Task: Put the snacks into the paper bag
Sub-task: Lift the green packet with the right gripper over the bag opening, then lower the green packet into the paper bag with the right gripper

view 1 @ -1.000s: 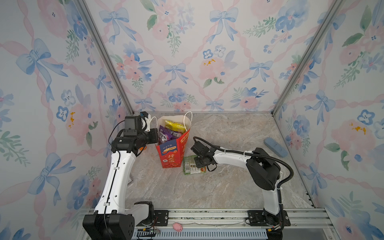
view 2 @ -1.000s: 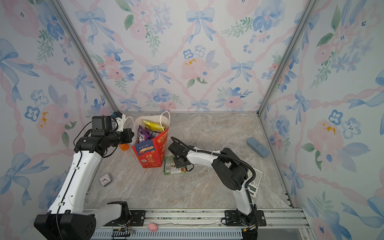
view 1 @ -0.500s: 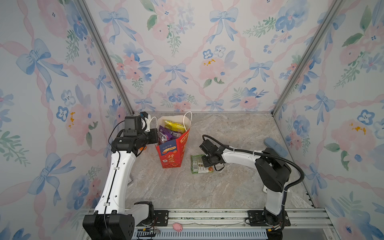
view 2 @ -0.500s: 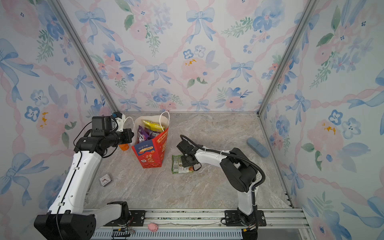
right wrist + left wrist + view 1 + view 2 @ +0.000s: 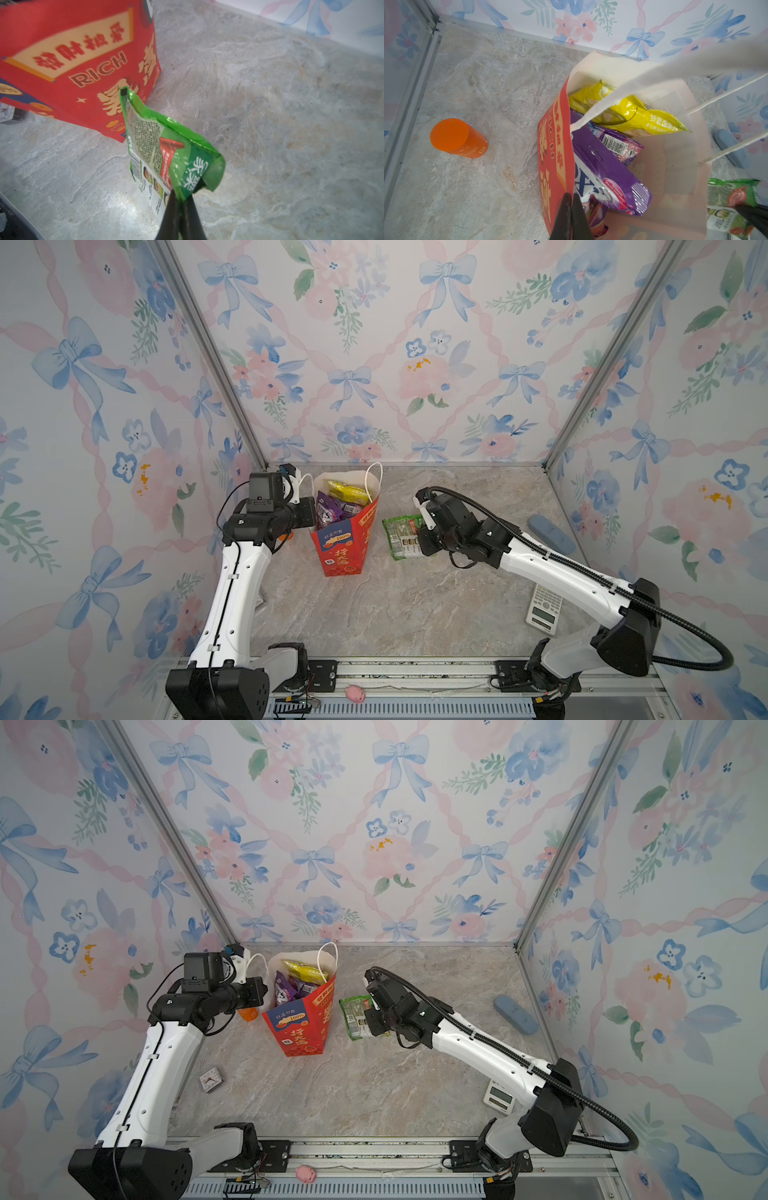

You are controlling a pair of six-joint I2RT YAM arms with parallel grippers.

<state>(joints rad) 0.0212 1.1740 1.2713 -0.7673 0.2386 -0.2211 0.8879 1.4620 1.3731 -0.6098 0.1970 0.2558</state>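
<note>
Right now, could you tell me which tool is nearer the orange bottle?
Left. The left tool grips the paper bag on the wall facing the orange bottle; the right tool holds the green packet beyond the bag.

Red paper bag (image 5: 345, 549) stands upright, mouth open, white inside. In it: yellow pkt (image 5: 348, 491) & purple pkt (image 5: 328, 510). Just beside bag, green pkt (image 5: 402, 537) hangs tilted, corner pinched in right gripper (image 5: 180, 202).

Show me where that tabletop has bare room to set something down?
Widest: the bare tabletop between the paper bag, the calculator and the front rail. Also the back strip from the bag across to the blue case. Crowded: the bag's left, with the orange bottle.
</note>
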